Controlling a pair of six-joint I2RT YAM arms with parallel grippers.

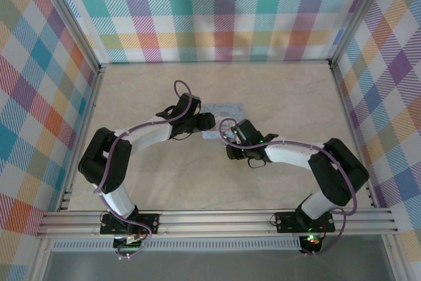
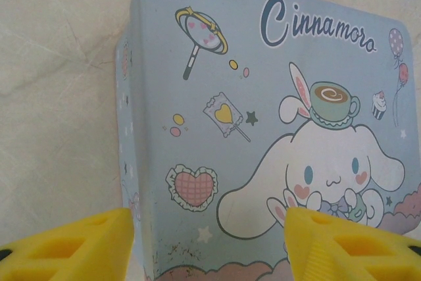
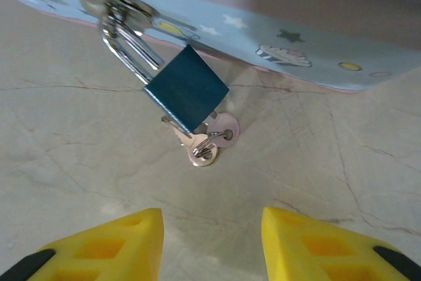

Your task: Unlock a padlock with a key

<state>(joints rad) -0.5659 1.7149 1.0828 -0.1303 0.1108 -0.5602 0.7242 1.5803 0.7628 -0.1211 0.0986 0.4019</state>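
Seemingly nothing was unlocked yet: the padlock [image 3: 187, 90] hung closed from the tin [image 3: 276, 37], the key [image 3: 200, 149] at its underside, apparently in the keyhole. The right claw [image 3: 210, 241], spread and empty, hovered short of it. The left claw [image 2: 207, 248] stood spread over the tin.

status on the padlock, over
left gripper open over tin. right gripper open, short of padlock, key at its base. nothing between.

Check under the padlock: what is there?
Silvery keys stick out beneath the lower corner of the padlock, over the pale table. Whether one sits in the keyhole is hidden by the lock body.
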